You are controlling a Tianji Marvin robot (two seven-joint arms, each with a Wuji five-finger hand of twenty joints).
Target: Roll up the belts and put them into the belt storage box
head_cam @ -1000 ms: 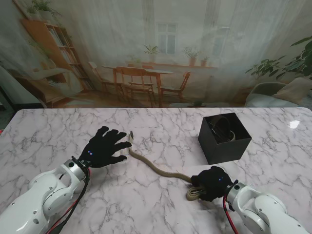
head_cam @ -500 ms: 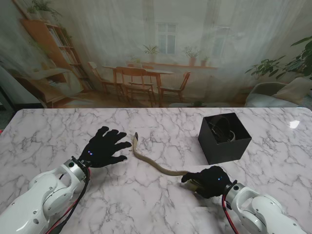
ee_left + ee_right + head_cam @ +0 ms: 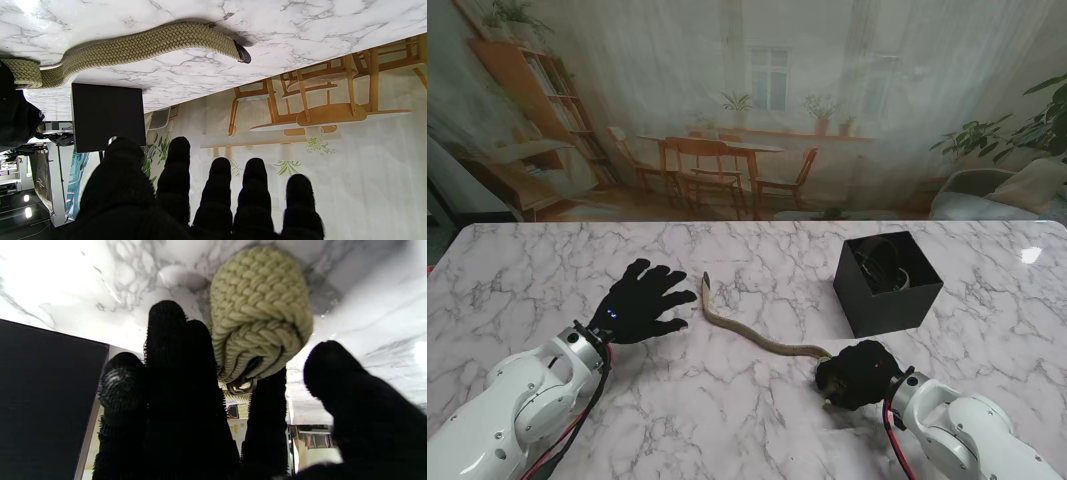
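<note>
Item 1. Belt point(image 3: 752, 333): braided, olive-tan weave, one end capped with a dark tip point(image 3: 243, 55). It lies on the marble table point(image 3: 727, 420), running in a loose curve from the tip, near the left hand, toward me and to the right, where it vanishes under the right hand. The right wrist view shows the rolled end point(image 3: 260, 310) as a tight coil with a metal buckle tucked at its core (only partly visible). Most of the length is not yet wound.

Item 2. Right hand point(image 3: 857, 373): fingers curled round the coil, the thumb apart from it. Judged purpose: to keep the turns from springing loose while the free length is drawn in.

Item 3. Left hand point(image 3: 639, 300): fingers spread, palm toward the table, holding nothing; it sits beside the belt's tip, apart from it. Judged purpose: placed to steady or feed the tail as the roll advances (it does not touch the table).

Item 4. Box point(image 3: 886, 282): black, open-topped, on the table farther from me than the right hand and just to its right. It already holds something coiled and dark, probably another belt (too small to be sure). Its nearness to the right hand suits a short lift once the roll is finished.

Status, as judged: rolling under way, roughly an early-to-middle stage.
</note>
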